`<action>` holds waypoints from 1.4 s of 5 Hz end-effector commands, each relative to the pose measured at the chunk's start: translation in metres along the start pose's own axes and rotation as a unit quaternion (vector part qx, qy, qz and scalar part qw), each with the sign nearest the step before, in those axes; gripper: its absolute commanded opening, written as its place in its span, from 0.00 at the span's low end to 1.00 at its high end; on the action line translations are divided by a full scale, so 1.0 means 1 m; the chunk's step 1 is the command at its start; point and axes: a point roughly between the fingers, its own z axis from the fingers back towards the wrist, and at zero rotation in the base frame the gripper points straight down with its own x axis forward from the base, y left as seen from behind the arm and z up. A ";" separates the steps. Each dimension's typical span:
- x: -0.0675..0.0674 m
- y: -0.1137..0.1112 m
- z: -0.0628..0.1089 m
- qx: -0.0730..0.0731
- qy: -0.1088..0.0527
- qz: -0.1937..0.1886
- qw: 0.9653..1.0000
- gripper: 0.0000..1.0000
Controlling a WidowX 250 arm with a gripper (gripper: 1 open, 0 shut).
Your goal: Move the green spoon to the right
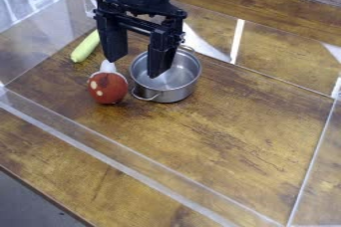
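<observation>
Judging by how things lie, the task looks barely begun: the green spoon (86, 45) rests flat on the wooden bench (226, 141) in the upper left of the frame, at the left end of the group of things, with no part of it lifted or gripped. The pincer (138, 52) hangs at upper centre with its dark fingers pointing downward and spread wide, and nothing is caught between them. Its right finger reaches down over the steel pot (168, 76), seemingly inside the rim or just above it, though which cannot be told from this angle; its left finger comes down just right of the spoon's upper end. So the spoon lies to the left of the pincer, close beside it but apparently not touching. A round red-and-white toy (110, 88) sits below the spoon, against the pot's left side. What is left, as far as can be judged, is everything: shifting the pincer leftward over the spoon, closing on it, and carrying it to the right part of the bench.
</observation>
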 end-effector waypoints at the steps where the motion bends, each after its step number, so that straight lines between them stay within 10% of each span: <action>1: 0.002 0.005 -0.009 -0.002 0.009 0.022 1.000 1.00; 3: 0.011 0.056 0.000 -0.001 -0.023 0.074 0.997 1.00; 4: 0.017 0.093 0.011 0.001 -0.051 0.095 0.994 0.00; 5: 0.019 0.123 0.015 0.000 -0.082 0.110 0.991 1.00; 7: 0.036 0.155 -0.009 -0.022 -0.097 0.088 0.991 1.00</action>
